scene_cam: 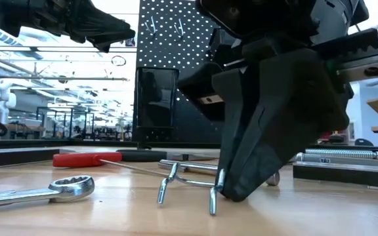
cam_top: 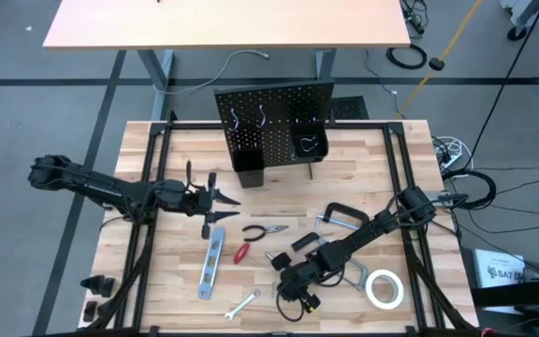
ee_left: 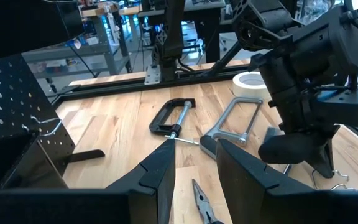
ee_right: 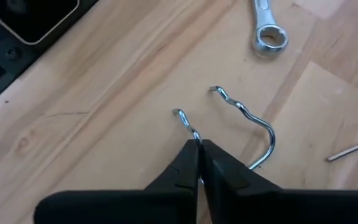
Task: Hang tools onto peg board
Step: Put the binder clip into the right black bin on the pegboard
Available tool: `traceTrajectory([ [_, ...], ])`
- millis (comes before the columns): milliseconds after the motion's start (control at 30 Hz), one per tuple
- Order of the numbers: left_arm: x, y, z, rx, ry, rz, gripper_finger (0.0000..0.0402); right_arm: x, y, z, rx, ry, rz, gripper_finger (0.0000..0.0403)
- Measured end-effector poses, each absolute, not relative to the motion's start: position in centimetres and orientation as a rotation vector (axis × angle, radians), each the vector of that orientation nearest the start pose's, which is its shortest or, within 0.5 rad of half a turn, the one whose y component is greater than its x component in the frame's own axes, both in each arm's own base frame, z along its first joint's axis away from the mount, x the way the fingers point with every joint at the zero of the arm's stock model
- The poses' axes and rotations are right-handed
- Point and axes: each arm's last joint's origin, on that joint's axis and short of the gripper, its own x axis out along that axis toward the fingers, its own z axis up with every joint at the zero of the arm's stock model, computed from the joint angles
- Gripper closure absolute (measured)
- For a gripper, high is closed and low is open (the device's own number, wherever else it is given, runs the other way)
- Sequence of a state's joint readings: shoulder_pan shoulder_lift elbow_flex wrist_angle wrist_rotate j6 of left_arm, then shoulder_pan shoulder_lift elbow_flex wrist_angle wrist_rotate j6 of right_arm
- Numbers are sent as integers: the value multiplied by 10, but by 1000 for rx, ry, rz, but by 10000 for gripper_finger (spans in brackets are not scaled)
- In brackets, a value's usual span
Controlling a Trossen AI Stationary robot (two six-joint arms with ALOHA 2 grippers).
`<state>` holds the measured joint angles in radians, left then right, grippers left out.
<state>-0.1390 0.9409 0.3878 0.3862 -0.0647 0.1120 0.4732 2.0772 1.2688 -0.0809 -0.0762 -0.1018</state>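
The right pincer (ee_right: pixel 199 149) was closed on one end of a loose silver wire hook (ee_right: pixel 247 121) lying on the counter (cam_top: pixel 157 281) at about six o'clock. It pinched the thin rod just at its tips. The left pincer (cam_top: pixel 215 198) hung partly open and empty at nine o'clock, over the blue-grey level (cam_top: pixel 211 262).

The peg board (cam_top: pixel 274 117), a black perforated metal panel with box bins, stood upright at twelve o'clock, well apart from the tools. The pliers (cam_top: pixel 265 230), red-handled screwdriver (cam_top: pixel 241 253), black C-clamp (ee_left: pixel 169 118), grey hacksaw (ee_left: pixel 232 124), silver wrench (scene_cam: pixel 38 191) and white tape roll (cam_top: pixel 384 288) all lay flat on the pale wood; none hung yet.

The likely trouble was the grip itself: the hook was smooth, round, polished wire, bent in several curves, and held at one end only. It looked liable to swivel between the flat fingers or slip out when lifted. If it twisted, its prongs would probably miss the small holes of the board. The wrench lay near and could be nudged
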Motion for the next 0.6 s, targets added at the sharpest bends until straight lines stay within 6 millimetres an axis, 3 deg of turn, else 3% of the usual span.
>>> traceTrajectory([
  [167, 198, -26, 223, 128, 161, -83, 281, 373, 191, 139, -254, 834, 491, 400],
  [367, 198, -26, 223, 127, 160, -83, 281, 359, 182, 187, -318, 791, 349, 401],
  [600, 198, -26, 223, 127, 161, -83, 281, 334, 157, 246, -399, 745, 149, 402],
])
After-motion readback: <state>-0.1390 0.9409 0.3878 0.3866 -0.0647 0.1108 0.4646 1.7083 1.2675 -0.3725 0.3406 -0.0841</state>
